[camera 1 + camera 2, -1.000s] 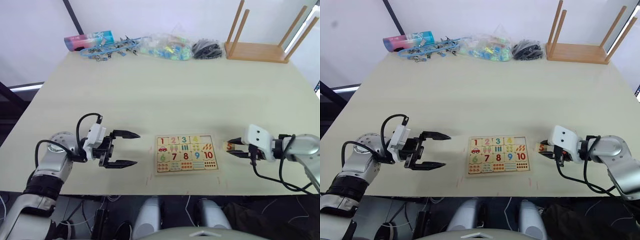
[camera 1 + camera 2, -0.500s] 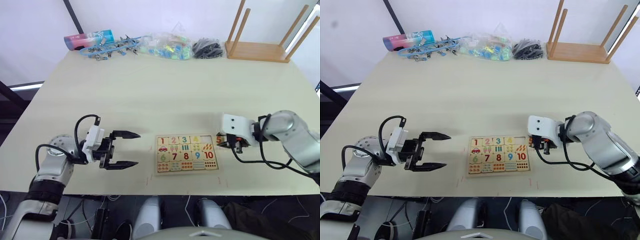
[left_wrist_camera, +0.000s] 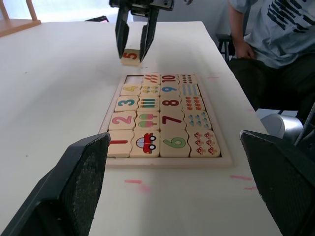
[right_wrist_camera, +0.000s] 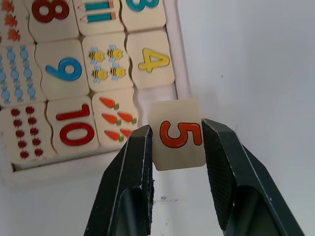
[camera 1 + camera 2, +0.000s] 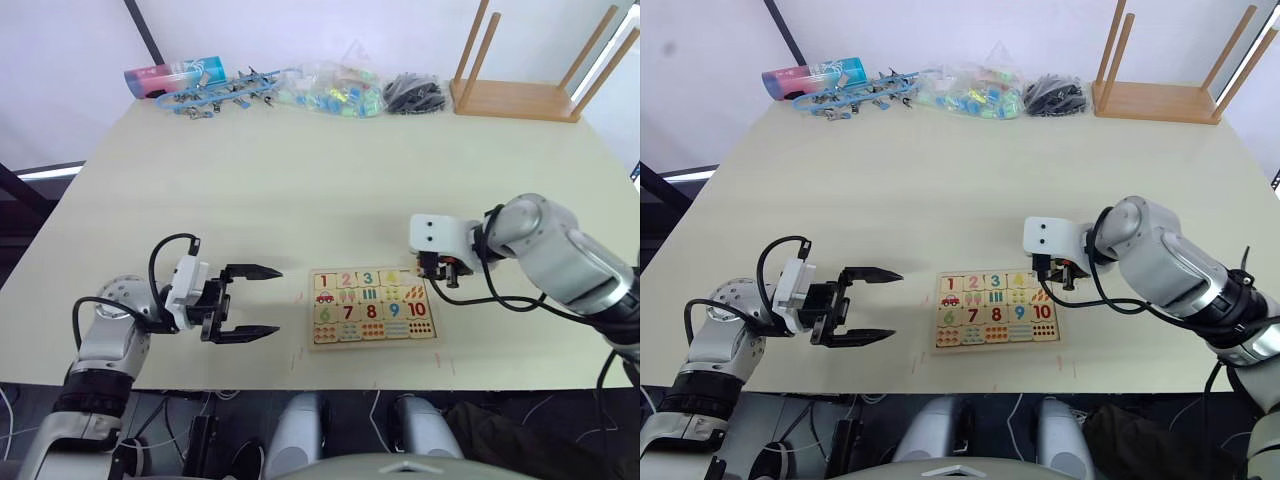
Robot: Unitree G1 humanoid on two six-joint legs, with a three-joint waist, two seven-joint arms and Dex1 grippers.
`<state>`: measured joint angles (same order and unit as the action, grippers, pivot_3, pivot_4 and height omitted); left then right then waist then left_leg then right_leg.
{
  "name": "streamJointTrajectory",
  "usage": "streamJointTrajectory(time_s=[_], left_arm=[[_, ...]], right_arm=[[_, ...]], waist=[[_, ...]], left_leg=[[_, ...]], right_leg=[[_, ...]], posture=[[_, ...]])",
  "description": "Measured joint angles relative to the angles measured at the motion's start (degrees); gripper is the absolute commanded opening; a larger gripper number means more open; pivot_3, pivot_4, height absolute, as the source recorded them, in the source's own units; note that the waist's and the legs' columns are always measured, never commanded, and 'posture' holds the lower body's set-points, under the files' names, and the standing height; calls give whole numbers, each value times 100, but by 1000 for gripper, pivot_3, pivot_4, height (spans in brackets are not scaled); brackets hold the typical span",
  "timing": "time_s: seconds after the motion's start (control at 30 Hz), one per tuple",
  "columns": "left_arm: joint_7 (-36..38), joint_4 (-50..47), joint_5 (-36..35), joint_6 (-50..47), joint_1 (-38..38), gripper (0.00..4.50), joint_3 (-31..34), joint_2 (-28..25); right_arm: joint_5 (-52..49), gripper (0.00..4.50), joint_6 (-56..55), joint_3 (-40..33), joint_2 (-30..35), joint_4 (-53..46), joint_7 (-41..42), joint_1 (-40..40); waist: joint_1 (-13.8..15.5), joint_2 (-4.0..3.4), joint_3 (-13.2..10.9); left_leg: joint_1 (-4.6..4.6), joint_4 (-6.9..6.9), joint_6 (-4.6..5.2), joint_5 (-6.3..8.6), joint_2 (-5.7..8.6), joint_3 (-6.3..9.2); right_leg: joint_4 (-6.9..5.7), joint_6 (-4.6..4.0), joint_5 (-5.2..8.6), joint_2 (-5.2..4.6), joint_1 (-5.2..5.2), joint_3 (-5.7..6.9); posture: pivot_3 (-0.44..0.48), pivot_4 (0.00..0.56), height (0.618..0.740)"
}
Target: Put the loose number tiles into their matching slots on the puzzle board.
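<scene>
The puzzle board (image 5: 372, 306) lies near the table's front edge, with number tiles 1 to 4 seated in its far row. One slot (image 3: 132, 78) at that row's right end, beside the 4, stands bare. My right gripper (image 4: 179, 142) is shut on a loose number tile (image 4: 179, 134) printed with an orange 5. It holds the tile just off the board's far right corner, partly over that slot; the same gripper (image 5: 440, 268) hangs there in the head view. My left gripper (image 5: 270, 299) hovers open to the left of the board with nothing between its fingers.
An upturned wooden stool (image 5: 520, 95) stands at the back right. Along the back edge lie a black bundle (image 5: 412, 97), a bag of coloured pieces (image 5: 330, 95), blue clips (image 5: 215, 95) and a tube (image 5: 165, 78). A person (image 3: 275, 44) sits near the table, to my right.
My right gripper has carried the 5 tile leftward from the open table at the right to the board's far right corner. The left gripper has stayed about where it was.
</scene>
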<state>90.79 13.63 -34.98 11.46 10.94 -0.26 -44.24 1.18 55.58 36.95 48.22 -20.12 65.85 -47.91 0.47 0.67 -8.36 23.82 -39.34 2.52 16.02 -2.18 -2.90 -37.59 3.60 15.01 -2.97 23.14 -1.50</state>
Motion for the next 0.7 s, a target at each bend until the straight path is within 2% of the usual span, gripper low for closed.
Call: streamJointTrajectory(time_s=[0.27,0.7], left_arm=[[-2,-115,13,-51,-120,4500,167,21],[-2,-190,112,-97,-225,4500,208,97]], right_arm=[[242,904,121,515,-195,135,7,-141],[438,904,164,723,-270,298,30,-230]], waist=[[4,0,0],[-1,0,0]], left_leg=[[2,0,0,0,0,-1],[1,0,0,0,1,-3]], right_leg=[[-3,0,0,-1,5,3],[-5,0,0,-1,6,2]], posture=[[0,150,737],[0,150,737]])
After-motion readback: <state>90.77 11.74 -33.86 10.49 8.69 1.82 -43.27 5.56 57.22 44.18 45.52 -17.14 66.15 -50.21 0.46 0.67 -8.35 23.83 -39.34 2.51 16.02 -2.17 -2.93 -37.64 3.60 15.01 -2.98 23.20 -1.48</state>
